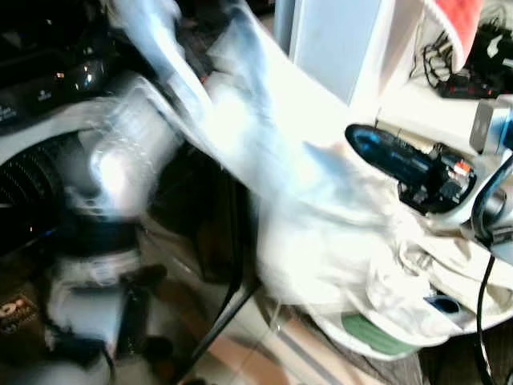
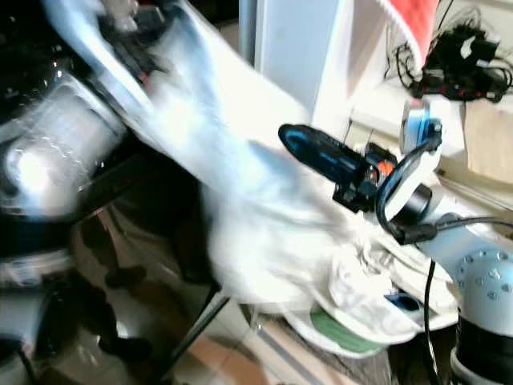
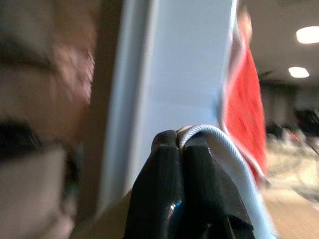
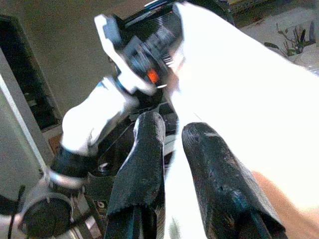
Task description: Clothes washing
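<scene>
Early stage, I judge: the left gripper (image 3: 182, 144) pinches the white garment (image 1: 272, 160) aloft; the right gripper (image 4: 172, 144), fingers narrowly parted, touches it. Loading remains.

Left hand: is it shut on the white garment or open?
Shut. In the left wrist view the left hand has its fingers pressed together, pinching a fold of the white garment.

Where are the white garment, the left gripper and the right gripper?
white garment (image 1: 321, 216): left eye view, mid-cloth.
left gripper (image 3: 182, 144): left wrist view, fingertips pinching cloth.
right gripper (image 4: 172, 127): right wrist view, between fingertips.
</scene>
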`<state>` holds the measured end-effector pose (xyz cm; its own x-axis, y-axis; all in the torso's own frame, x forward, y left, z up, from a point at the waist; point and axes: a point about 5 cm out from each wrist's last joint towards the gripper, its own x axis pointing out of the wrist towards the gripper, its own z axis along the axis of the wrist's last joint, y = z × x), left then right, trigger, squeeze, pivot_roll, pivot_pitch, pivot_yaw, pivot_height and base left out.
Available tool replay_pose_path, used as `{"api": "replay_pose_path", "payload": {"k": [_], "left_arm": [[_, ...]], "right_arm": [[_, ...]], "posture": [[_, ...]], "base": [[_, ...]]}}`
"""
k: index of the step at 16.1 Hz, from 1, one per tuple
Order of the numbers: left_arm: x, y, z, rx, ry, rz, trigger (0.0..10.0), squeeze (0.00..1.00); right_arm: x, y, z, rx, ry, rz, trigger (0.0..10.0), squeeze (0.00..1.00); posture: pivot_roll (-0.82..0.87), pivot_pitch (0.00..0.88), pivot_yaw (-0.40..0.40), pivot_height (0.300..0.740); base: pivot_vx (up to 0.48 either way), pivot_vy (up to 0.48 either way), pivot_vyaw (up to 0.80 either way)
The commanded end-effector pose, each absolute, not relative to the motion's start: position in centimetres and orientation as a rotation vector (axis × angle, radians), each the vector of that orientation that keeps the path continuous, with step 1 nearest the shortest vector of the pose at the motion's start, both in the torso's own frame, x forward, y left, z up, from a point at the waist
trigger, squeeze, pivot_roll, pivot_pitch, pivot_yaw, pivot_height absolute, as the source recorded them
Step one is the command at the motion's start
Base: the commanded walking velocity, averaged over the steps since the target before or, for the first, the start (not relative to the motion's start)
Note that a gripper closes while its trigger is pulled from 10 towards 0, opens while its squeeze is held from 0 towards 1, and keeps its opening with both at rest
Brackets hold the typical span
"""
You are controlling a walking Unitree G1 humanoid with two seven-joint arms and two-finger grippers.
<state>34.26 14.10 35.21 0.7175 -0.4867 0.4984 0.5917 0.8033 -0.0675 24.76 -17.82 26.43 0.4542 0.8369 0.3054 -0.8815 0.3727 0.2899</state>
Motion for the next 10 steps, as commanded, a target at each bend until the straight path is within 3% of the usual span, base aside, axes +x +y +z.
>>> {"api": "replay_pose_path", "payload": {"k": [1, 3, 4, 5, 6, 7, 10], "left_arm": [[34.4, 14.8, 35.7, -0.222, -0.513, -0.585, 0.0, 0.0], [35.3, 16.6, 37.7, -0.026, -0.591, -0.478, 0.0, 0.0], [36.1, 18.9, 39.4, 0.077, -0.628, -0.291, 0.0, 0.0], [35.8, 22.9, 42.8, 0.309, -0.743, 0.049, 0.0, 0.0], [35.3, 24.2, 44.5, 0.442, -0.806, 0.181, 0.0, 0.0], [35.5, 24.3, 44.7, 0.531, -0.794, 0.214, 0.0, 0.0], [37.5, 23.2, 43.4, 0.584, -0.709, 0.161, 0.0, 0.0]], "right_arm": [[24.8, -17.9, 26.5, 0.424, -0.123, 1.095, 10.0, 0.0], [24.8, -17.8, 26.4, 0.422, -0.131, 1.082, 10.0, 0.0], [24.8, -17.8, 26.4, 0.421, -0.133, 1.082, 10.0, 0.0], [24.8, -17.8, 26.3, 0.419, -0.133, 1.081, 10.0, 0.0], [24.9, -17.8, 26.2, 0.42, -0.131, 1.08, 10.0, 0.0], [24.9, -17.7, 26.1, 0.42, -0.13, 1.079, 10.0, 0.0], [25.2, -17.2, 25.7, 0.413, -0.127, 1.069, 10.0, 0.0]], "posture": [[-0.01, 0.0, -0.009, 0.74], [-0.01, 0.0, -0.01, 0.74], [-0.01, 0.0, -0.013, 0.74], [0.0, 0.0, -0.014, 0.74], [0.0, 0.0, -0.014, 0.74], [0.0, 0.0, -0.018, 0.74], [0.0, 0.0, -0.013, 0.74]], "base": [[0.0, 0.0, 0.0], [0.0, 0.0, 0.0], [0.0, 0.0, 0.0], [0.0, 0.0, 0.0], [0.0, 0.0, 0.0], [0.0, 0.0, 0.0], [0.0, 0.0, 0.0]]}}
